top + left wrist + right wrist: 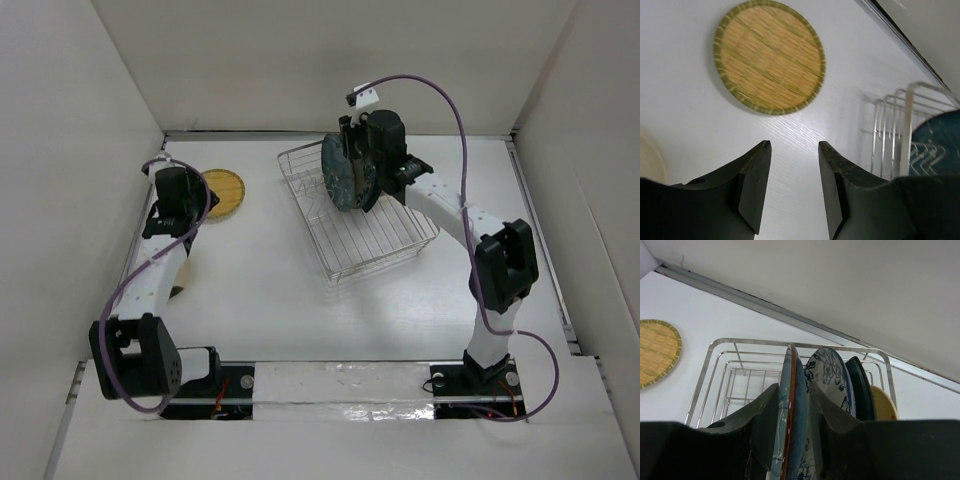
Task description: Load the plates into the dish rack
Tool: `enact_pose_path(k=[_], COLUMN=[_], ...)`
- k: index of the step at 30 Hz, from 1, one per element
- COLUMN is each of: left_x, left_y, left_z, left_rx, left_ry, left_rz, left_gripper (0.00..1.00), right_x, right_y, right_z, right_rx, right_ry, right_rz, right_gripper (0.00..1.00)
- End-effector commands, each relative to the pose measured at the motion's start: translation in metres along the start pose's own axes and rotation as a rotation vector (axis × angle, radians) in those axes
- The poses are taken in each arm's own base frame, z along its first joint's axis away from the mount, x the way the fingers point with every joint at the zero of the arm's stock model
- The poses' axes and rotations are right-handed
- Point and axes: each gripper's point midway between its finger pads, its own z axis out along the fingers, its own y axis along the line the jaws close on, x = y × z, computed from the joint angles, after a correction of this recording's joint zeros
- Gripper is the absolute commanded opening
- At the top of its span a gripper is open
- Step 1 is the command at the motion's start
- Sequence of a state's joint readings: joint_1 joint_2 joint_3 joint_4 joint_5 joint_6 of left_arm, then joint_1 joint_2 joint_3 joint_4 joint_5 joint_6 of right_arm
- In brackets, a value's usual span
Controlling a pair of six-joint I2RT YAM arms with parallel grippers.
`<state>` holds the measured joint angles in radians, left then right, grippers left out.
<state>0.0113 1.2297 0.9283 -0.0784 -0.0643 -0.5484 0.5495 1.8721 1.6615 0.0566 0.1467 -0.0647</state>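
My right gripper (pixel 356 160) is opening around a round dark teal plate (pixel 338 172) that stands upright on edge in the far end of the silver wire dish rack (pixel 375 240). In the right wrist view the gripper's fingers stand apart on either side of this plate (pixel 795 410). Behind it a white plate with blue floral pattern (pixel 832 372), a dark plate (pixel 860 385) and a yellow plate (pixel 884 402) stand in the rack (pixel 740 347). A yellow-brown woven-look plate (pixel 222 192) lies flat on the table. My left gripper (pixel 794 150) is open and empty just short of it (pixel 769 56).
A cream plate's edge (pixel 647 160) shows at the left of the left wrist view. White walls enclose the table on three sides. The rack (pixel 900 125) stands to the right of the left gripper.
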Motion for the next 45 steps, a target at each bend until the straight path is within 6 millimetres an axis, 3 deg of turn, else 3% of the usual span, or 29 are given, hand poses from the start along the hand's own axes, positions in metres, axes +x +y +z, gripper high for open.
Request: enact_pose_path(k=[1, 2, 5, 6, 9, 10, 12, 14, 16, 20, 30, 35, 39, 43, 45], left_x=[-0.047, -0.049, -0.046, -0.041, -0.033, -0.038, -0.034, -0.028, -0.023, -0.006, 0.031, 0.042, 0.060, 0.065, 0.068], left_y=[0.000, 0.020, 0.023, 0.034, 0.048, 0.053, 0.063, 0.072, 0.079, 0.093, 0.089, 0.092, 0.096, 0.098, 0.096], left_z=[0.014, 0.026, 0.041, 0.053, 0.071, 0.075, 0.085, 0.094, 0.100, 0.119, 0.149, 0.155, 0.156, 0.155, 0.157], left_rx=[0.018, -0.030, 0.024, -0.006, -0.068, -0.091, -0.123, -0.144, -0.161, -0.165, -0.096, -0.084, -0.078, -0.075, -0.078], left_ry=[-0.076, -0.066, -0.023, 0.001, 0.027, 0.017, 0.034, 0.052, 0.065, 0.116, 0.184, 0.187, 0.206, 0.194, 0.197], left_rz=[-0.064, -0.092, -0.154, -0.167, -0.160, -0.164, -0.180, -0.199, -0.223, -0.303, -0.487, -0.534, -0.582, -0.615, -0.608], left_gripper=[0.40, 0.40, 0.40, 0.40, 0.41, 0.41, 0.42, 0.48, 0.64, 0.68, 0.55, 0.39, 0.39, 0.42, 0.38], right_x=[-0.054, -0.062, -0.073, -0.084, -0.091, -0.100, -0.099, -0.101, -0.100, -0.102, -0.105, -0.105, -0.107, -0.111, -0.117], right_y=[0.000, -0.001, 0.001, -0.001, 0.001, 0.002, 0.008, 0.017, 0.019, 0.021, 0.024, 0.021, 0.012, 0.000, 0.001], right_z=[-0.020, -0.027, -0.039, -0.048, -0.059, -0.066, -0.069, -0.072, -0.073, -0.075, -0.076, -0.077, -0.077, -0.083, -0.089], right_rx=[0.007, 0.008, 0.006, 0.007, -0.013, -0.023, -0.059, -0.092, -0.100, -0.115, -0.151, -0.154, -0.127, -0.101, -0.112], right_ry=[-0.117, -0.132, -0.155, -0.181, -0.210, -0.232, -0.238, -0.242, -0.240, -0.243, -0.255, -0.259, -0.266, -0.280, -0.300], right_rz=[0.043, 0.057, 0.075, 0.086, 0.130, 0.141, 0.158, 0.170, 0.177, 0.182, 0.196, 0.203, 0.192, 0.196, 0.202], right_gripper=[0.40, 0.41, 0.47, 0.48, 0.48, 0.48, 0.48, 0.48, 0.48, 0.48, 0.48, 0.47, 0.48, 0.47, 0.48])
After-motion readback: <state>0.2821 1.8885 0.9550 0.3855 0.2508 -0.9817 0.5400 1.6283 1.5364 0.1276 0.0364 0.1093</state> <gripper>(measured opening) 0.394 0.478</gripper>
